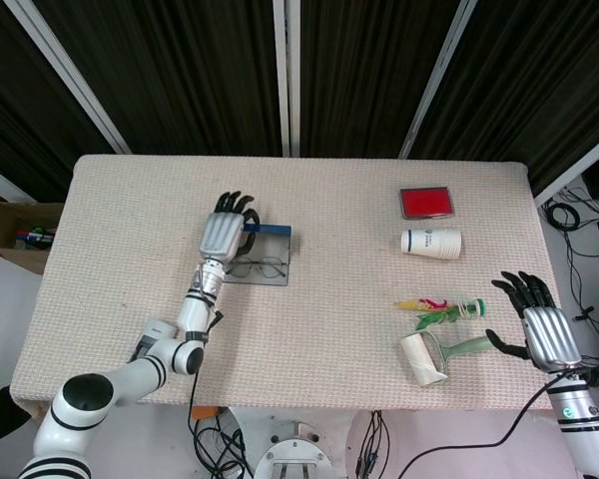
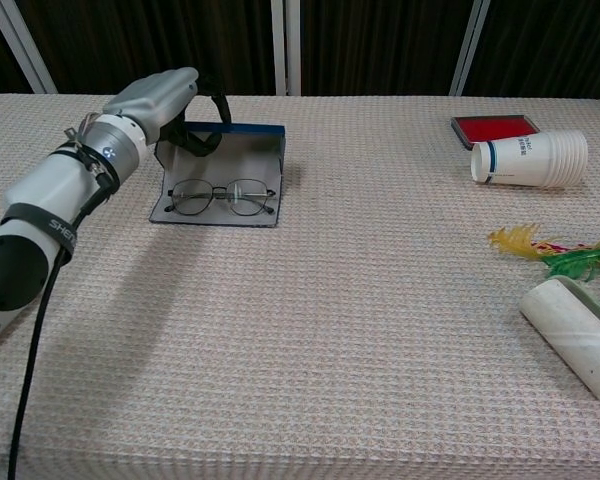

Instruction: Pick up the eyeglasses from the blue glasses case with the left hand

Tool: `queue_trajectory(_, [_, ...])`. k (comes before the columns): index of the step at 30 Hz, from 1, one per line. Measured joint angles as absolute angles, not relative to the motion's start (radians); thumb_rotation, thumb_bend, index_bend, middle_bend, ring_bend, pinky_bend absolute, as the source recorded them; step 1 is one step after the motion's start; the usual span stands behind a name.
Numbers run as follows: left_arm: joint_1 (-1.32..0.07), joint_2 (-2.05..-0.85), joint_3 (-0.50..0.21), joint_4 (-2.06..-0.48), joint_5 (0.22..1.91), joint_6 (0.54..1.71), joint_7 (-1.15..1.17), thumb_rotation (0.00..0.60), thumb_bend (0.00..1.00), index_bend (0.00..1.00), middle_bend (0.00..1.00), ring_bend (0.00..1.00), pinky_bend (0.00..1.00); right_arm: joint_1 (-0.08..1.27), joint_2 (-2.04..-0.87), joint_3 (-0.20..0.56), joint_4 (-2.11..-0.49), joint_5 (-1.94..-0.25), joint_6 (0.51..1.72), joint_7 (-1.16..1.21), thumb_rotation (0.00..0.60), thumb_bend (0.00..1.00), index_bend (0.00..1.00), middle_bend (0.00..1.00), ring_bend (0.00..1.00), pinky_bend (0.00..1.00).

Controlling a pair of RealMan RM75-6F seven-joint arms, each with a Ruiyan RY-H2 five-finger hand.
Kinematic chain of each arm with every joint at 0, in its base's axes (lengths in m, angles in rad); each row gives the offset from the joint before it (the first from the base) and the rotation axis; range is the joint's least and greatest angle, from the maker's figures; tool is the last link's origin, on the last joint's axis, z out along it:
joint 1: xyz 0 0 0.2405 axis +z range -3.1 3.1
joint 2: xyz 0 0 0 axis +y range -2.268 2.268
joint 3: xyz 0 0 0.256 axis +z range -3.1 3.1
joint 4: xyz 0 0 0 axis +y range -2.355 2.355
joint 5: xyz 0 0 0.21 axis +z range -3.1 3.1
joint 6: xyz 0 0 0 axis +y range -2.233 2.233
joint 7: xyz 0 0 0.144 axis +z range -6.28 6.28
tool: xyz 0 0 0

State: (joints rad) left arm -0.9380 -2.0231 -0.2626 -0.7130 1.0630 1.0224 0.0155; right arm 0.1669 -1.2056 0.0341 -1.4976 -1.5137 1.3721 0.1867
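Note:
The blue glasses case [image 2: 242, 129] lies open at the table's left of centre, its back wall tipped up and its grey flap [image 1: 272, 280] flat on the cloth. The thin-rimmed eyeglasses [image 2: 221, 196] [image 1: 253, 266] rest loose on that flap, lenses side by side, touched by nothing. My left hand [image 2: 163, 101] [image 1: 220, 233] is at the case's far-left corner, with its dark fingers [image 2: 196, 138] curled over the raised blue wall, above and behind the glasses. My right hand [image 1: 537, 324] hovers at the table's right front edge, fingers spread, holding nothing.
A red flat box [image 1: 426, 202] and a stack of paper cups on its side [image 1: 430, 242] sit at the back right. A feather toy [image 1: 440, 307] and a lint roller with a green handle [image 1: 425, 359] lie near the right hand.

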Motion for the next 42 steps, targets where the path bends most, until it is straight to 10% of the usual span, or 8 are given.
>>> queue_trajectory(3, [-0.942,-2.015,-0.289,-0.716,1.038,0.961,0.046,0.6,0.42,0.19,0.13,0.06,0.08,0.165,-1.205,0.035,-1.497,-1.513,1.374,0.188,0.6,0.19,0.19,0.12,0.0,0.07])
queue_trajectory(9, [-0.919,-1.947,-0.316,-0.832,1.016,0.945,0.088,0.6,0.41,0.16,0.12,0.06,0.08,0.169,-1.205,0.037,-1.495,-1.513,1.369,0.188,0.6,0.19,0.19,0.12,0.0,0.07])
queue_trajectory(23, [-0.839,-1.756,-0.256,-1.293,0.894,0.945,0.388,0.6,0.35,0.43,0.12,0.06,0.08,0.176,-1.205,0.037,-1.496,-1.521,1.364,0.185,0.6,0.19,0.19,0.12,0.0,0.07])
queue_trajectory(42, [-0.877,-1.833,-0.284,-1.301,0.714,1.011,0.582,0.6,0.36,0.46,0.12,0.06,0.08,0.168,-1.201,0.034,-1.493,-1.524,1.375,0.194,0.6,0.19,0.19,0.12,0.0,0.07])
